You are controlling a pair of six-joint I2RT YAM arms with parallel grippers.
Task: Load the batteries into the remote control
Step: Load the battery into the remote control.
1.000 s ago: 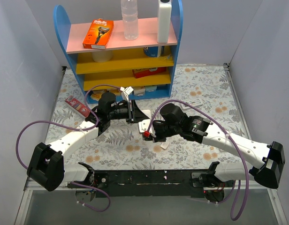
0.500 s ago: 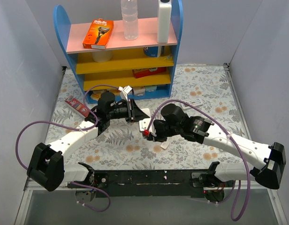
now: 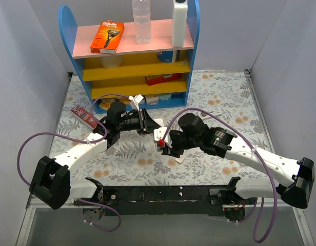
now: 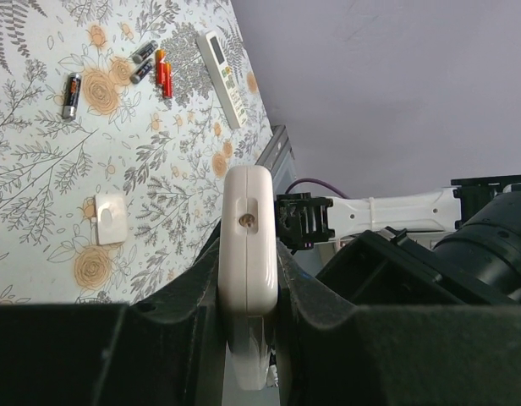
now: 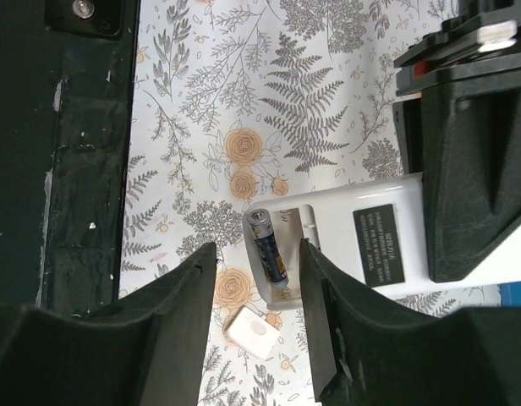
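Note:
My left gripper (image 4: 248,254) is shut on the remote control (image 4: 248,224), seen edge-on there, and holds it above the table. In the top view the remote (image 3: 159,134) lies between the two grippers, left gripper (image 3: 144,121) on its far end. In the right wrist view its white back (image 5: 362,241) faces up with the compartment open and one battery (image 5: 267,247) lying in it. My right gripper (image 5: 255,254) is open, jaws apart on either side of that battery, holding nothing. Several loose batteries (image 4: 72,93) lie on the floral tablecloth.
The small white battery cover (image 5: 249,331) lies on the cloth beside the remote; it also shows from above (image 3: 179,159). A longer white remote (image 4: 222,76) lies by the loose batteries. A blue shelf unit (image 3: 132,56) stands at the back. A red packet (image 3: 83,115) lies at the left.
Almost nothing. The right arm has shifted slightly to the right. The left gripper still holds the remote.

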